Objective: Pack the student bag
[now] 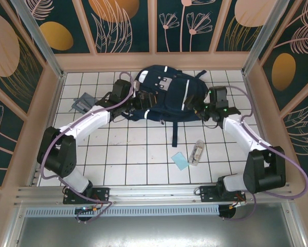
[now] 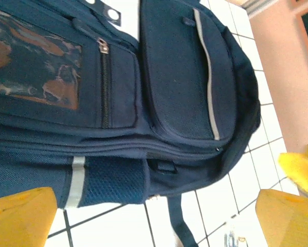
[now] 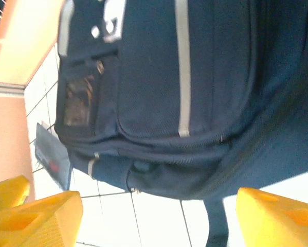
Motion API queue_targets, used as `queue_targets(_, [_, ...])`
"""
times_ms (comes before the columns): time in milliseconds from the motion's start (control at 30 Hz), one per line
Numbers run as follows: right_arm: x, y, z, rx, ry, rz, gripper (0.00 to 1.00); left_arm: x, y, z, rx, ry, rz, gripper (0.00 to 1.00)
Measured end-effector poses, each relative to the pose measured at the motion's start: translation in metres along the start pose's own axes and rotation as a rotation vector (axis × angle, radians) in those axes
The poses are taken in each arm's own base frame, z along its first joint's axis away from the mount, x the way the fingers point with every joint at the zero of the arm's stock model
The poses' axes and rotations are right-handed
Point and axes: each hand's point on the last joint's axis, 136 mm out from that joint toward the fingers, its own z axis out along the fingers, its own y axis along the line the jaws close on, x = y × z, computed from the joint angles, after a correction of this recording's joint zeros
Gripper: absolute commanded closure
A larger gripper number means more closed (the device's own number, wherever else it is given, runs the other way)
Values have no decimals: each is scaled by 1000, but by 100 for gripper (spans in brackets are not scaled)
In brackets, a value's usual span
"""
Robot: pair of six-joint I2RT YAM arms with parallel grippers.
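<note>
Student bag (image 1: 166,92) lies flat at the worktop's far edge, middle; zips look closed. Left tool (image 1: 140,103) and right tool (image 1: 201,110) flank it, both wide open, empty. Suggest one pins fabric while the other pulls the main zip.

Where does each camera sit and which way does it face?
Top external: above, behind the bases, looking down on the tiled table, both arms, the large navy-blue fabric backpack.
Left wrist: on the left arm, facing the backpack between yellow fingers of the left gripper.
Right wrist: facing it from the other side, between yellow fingers of the right gripper.
Shared: the backpack.
</note>
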Motion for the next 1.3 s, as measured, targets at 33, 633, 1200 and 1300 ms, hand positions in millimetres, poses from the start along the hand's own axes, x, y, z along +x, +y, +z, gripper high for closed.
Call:
queue_targets(33, [-13,3,-4,10,-32,-26,22,3,7,5,-17,0,-14,2])
queue_targets(633, [-6,-103,73,199,32,-70,33,18,72,72,-164,-21,-154,1])
queue_targets(1200, [89,-18,108,36,199,-125,34,-94,116,118,-181,-200,-192,2])
queue_targets(1300, [121,27,124,-57,295,-137,34,-126,120,125,-195,-234,-164,2])
